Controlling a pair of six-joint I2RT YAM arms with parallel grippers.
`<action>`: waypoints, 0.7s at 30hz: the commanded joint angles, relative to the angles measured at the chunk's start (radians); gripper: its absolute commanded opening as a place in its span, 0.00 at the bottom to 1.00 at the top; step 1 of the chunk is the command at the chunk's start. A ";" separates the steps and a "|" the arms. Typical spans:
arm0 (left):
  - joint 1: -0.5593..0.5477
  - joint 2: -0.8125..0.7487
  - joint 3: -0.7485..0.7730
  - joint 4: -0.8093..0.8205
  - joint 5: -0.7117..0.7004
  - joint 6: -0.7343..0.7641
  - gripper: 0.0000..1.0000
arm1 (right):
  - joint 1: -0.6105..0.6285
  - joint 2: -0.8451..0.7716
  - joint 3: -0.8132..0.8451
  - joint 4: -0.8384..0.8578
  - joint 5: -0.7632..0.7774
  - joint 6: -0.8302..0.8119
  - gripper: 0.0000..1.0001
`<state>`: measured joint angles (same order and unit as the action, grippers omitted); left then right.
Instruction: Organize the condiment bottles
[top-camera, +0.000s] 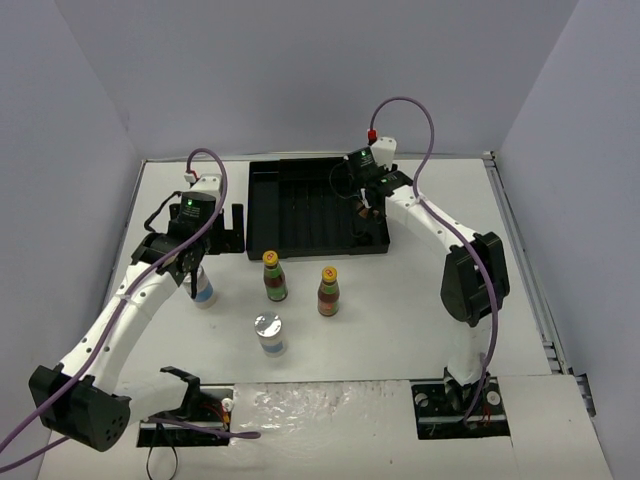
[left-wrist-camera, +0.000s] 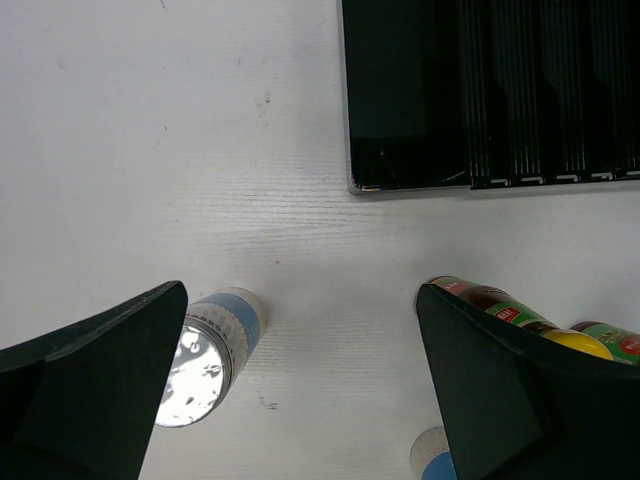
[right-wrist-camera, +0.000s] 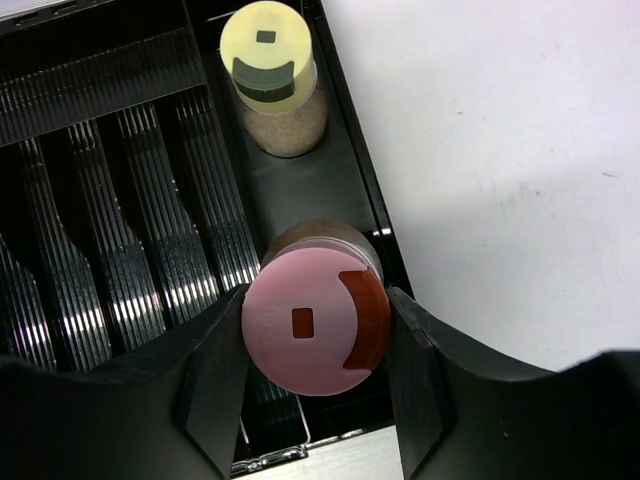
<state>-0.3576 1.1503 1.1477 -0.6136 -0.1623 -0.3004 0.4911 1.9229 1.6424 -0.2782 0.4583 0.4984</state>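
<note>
White table (top-camera: 400, 330), grey walls (top-camera: 300, 70), one black ridged tray (top-camera: 300, 205) at the back. Six bottles. Two slim dark yellow-capped bottles (top-camera: 274, 275) (top-camera: 328, 290) and two silver-capped blue-label jars (top-camera: 269, 333) (top-camera: 203, 290) stand upright on the table before the tray. One cream yellow-capped bottle (right-wrist-camera: 268, 60) stands in the tray's right channel. One pink-capped bottle (right-wrist-camera: 300, 325) is near it, cap clamped by the right gripper (right-wrist-camera: 312, 340). Left gripper (left-wrist-camera: 300, 290) is spread wide, empty, above one jar.

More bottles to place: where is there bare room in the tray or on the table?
Bare: the tray's ridged lanes left of its right channel; the table between the right-hand slim bottle and the right arm. Crowded: that right channel, with the cream bottle and the pink-capped bottle in the right gripper.
</note>
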 joint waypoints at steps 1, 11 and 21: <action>0.008 -0.021 0.027 0.066 -0.014 -0.011 0.97 | -0.006 0.012 -0.034 0.096 -0.013 -0.010 0.00; 0.008 -0.026 0.022 0.073 -0.009 -0.011 0.97 | -0.014 0.050 -0.157 0.217 -0.002 0.015 0.00; 0.008 -0.031 0.021 0.071 -0.006 -0.009 0.97 | -0.014 0.073 -0.164 0.206 0.003 0.010 0.30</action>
<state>-0.3576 1.1497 1.1477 -0.6037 -0.1619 -0.3003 0.4835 1.9938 1.4826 -0.0927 0.4411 0.4999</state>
